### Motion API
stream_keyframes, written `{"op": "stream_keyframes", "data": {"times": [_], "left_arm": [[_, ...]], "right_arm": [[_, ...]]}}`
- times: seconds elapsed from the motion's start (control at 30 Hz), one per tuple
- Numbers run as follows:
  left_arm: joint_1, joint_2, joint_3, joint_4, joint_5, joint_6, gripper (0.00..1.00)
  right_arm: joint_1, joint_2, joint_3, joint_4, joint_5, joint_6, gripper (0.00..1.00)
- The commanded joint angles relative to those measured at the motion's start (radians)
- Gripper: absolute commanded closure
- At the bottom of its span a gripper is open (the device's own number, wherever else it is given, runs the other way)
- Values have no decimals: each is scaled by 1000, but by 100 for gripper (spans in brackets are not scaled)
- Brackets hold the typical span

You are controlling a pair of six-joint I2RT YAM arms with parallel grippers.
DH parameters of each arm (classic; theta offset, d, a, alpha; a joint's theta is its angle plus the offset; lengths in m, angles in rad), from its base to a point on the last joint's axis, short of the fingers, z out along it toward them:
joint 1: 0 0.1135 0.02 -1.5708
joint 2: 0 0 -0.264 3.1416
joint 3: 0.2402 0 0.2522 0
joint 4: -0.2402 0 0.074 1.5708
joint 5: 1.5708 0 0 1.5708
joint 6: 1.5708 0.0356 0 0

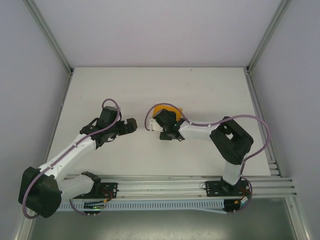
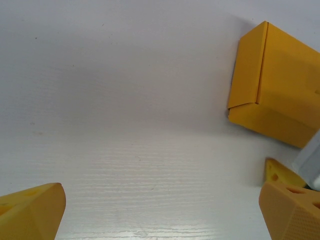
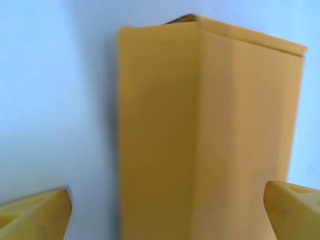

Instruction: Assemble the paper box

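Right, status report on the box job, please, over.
Left pincer open, short of the box. Right pincer open, astride it. Box folded into shape, on the table. Nothing in the way.

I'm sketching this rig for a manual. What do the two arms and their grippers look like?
Both the left arm and right arm have white links joined by bulky black joint housings. A thin purple cable loops along each. The left gripper and right gripper carry wedge-shaped yellow-orange fingers with small holes; one shows a dotted pad face.
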Motion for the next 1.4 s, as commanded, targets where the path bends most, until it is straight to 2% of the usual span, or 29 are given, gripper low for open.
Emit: {"op": "stream_keyframes", "data": {"times": [0.0,0.13,0.2,0.3,0.37,0.47,0.5,0.53,0.6,0.67,0.77,0.83,0.93,1.0,1.03,1.07,1.13,1.17,1.2,1.23,1.3,1.37], "left_arm": [[5,15,21,4,4,24,1],[8,17,17,28,-21,24,2],[20,19,18,60,-31,42,2],[74,37,27,90,-74,71,1],[133,59,29,131,-77,116,2],[235,114,-1,266,-159,184,1],[275,129,-15,309,-204,202,1],[300,138,-39,377,-272,231,1],[337,153,-114,576,-391,311,1],[378,155,-149,697,-363,383,1],[392,183,-284,1045,-362,572,2],[407,235,-361,1230,-333,584,1],[429,339,-400,1427,-244,609,1],[446,338,-360,1321,-115,616,1],[455,366,-350,1350,-94,616,1],[456,366,-335,1308,-78,622,1],[474,369,-399,1395,10,619,1],[479,428,-454,1613,-10,626,1],[484,408,-460,1571,-3,613,1],[485,370,-427,1448,-3,604,1],[486,416,-431,1540,4,621,1],[486,389,-422,1474,7,619,1]], "right_arm": [[-12,-75,19,-108,-137,56,1],[-65,-184,27,-83,-185,164,1],[-129,-273,9,-41,-210,283,1],[-305,-415,-69,61,-281,510,1],[-432,-496,-153,148,-272,647,1],[-615,-601,-278,222,-325,763,1],[-663,-626,-323,249,-305,774,1],[-696,-639,-364,287,-232,794,1],[-773,-629,-454,403,-112,853,1],[-846,-590,-521,517,-117,905,1],[-874,-480,-599,748,-109,913,1],[-874,-383,-625,897,-63,905,1],[-881,-265,-640,1015,-158,885,1],[-891,-238,-683,1116,-205,872,1],[-891,-245,-687,1108,-207,873,1],[-890,-239,-682,1108,-199,873,1],[-909,-244,-649,1036,-209,894,1],[-918,-241,-653,1049,-239,899,1],[-916,-241,-651,1045,-235,896,1],[-917,-244,-651,1040,-235,896,1],[-912,-242,-651,1045,-226,893,1],[-909,-243,-652,1043,-225,893,1]]}}
